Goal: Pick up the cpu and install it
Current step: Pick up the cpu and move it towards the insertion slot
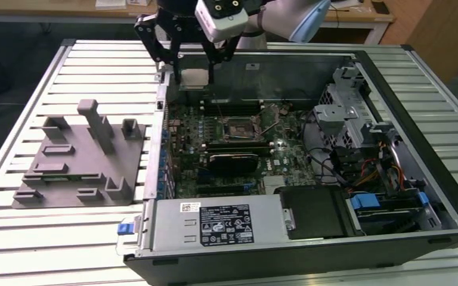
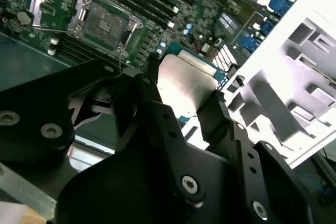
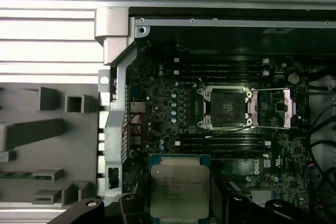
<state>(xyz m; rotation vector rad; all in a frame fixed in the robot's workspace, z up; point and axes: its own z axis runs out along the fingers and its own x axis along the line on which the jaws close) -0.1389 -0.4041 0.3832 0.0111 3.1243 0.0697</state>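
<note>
Slatted bench [image 1: 22, 238]. Open case [image 1: 432, 149] on it, grey fixture [image 1: 70, 173] just beside. Board [image 1: 285, 149] inside case; socket [image 3: 223, 108] frame flipped open, bare. Jaws clamped on opposite edges of cpu [image 3: 179, 187], in air over case, well apart from socket. Cpu likely light, stiff, slick-lidded, underside fragile: edge hold suits, level.
</note>
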